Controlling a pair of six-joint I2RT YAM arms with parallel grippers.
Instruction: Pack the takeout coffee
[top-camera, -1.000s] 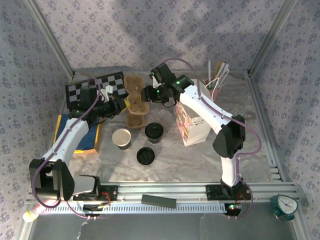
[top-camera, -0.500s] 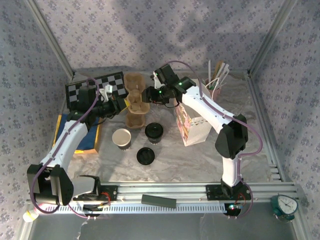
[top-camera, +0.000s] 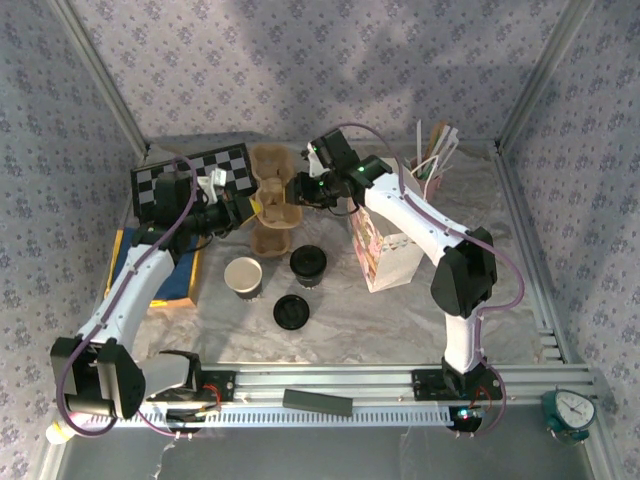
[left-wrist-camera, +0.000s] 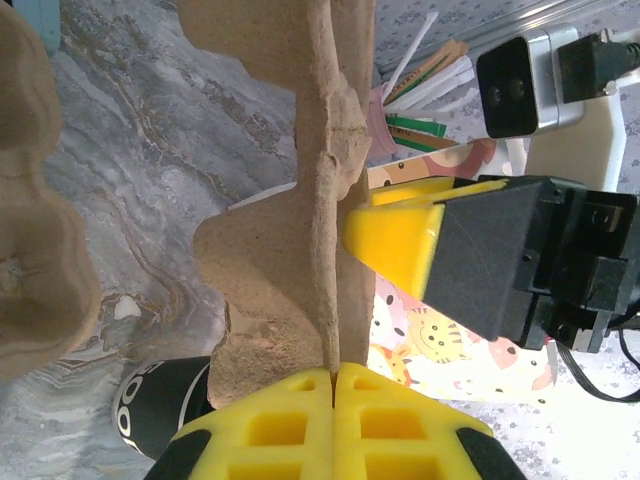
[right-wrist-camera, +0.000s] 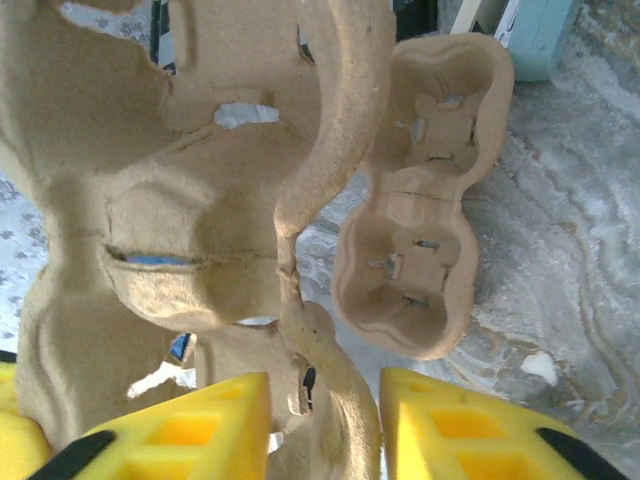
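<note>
The right gripper has edged in from the bag side over the last second and its jaws have been narrowing. Now they straddle the near rim of the pulp cup carrier, and its wrist view shows the rim standing between the two yellow fingers with only a sliver of gap on each side. I would call them narrow and about to bite, not yet clamped. The left gripper has moved only a little. Its fingers are pressed fully together on the opposite edge of the carrier, which it holds raised and tipped on its side, while a second carrier lies flat on the table beneath. To my eye this means both arms are busy readying the carrier, perhaps passing it over or pulling it into shape, so the packing proper has not begun. The takeout coffee stands upright with its lid on, nearer the arm bases than either gripper. It sits between the lidless cup and the paper bag, with the loose lid just in front of it. It is apart from both sets of jaws and nothing touches it.
</note>
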